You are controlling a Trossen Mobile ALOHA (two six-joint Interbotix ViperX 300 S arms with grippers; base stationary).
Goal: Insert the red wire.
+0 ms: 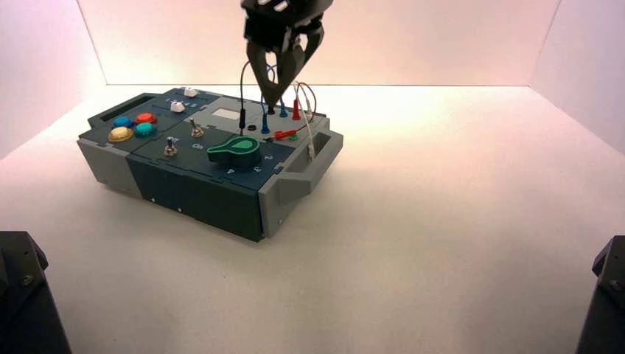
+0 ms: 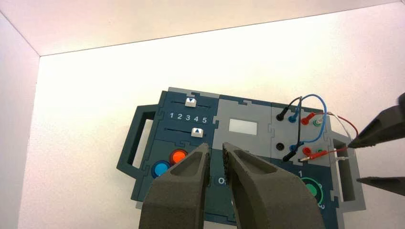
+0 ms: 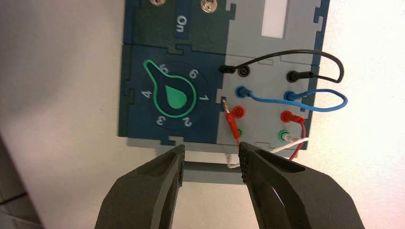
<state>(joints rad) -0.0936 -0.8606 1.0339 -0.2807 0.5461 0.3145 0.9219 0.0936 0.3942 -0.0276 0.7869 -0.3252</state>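
Observation:
The red wire (image 3: 300, 138) has one red plug (image 3: 289, 117) seated in a red socket at the box's wire end. Its other red plug (image 3: 232, 122) lies loose on the panel between the near red and green sockets. Both also show in the high view (image 1: 284, 135) and the left wrist view (image 2: 319, 153). My right gripper (image 3: 211, 150) is open and empty above the box's end handle (image 3: 205, 172), close to the loose plug; it hangs over the wires in the high view (image 1: 280, 92). My left gripper (image 2: 216, 148) hovers high over the buttons, empty, with a narrow gap between its fingers.
A blue (image 3: 334, 98) lead arches between its sockets beside the red one; the black lead's near plug lies loose beside its socket. A white lead (image 3: 291, 142) runs from a green socket to a loose plug by the handle. The green knob (image 3: 171, 94), two toggle switches, sliders and coloured buttons (image 1: 134, 127) fill the rest of the box.

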